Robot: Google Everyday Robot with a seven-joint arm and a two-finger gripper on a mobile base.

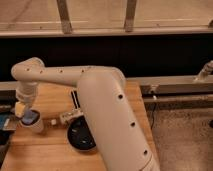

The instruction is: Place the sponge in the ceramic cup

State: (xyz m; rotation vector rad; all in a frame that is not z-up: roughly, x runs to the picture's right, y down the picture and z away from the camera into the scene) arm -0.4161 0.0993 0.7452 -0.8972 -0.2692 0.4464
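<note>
Sponge [31, 117] sits at the mouth of the ceramic cup [36, 127], left side of bench [40, 152]. Gripper [21, 109] hangs just above it; its jaws are opening. We judge the sponge soft, light and squashable: pinch across its short sides.
</note>
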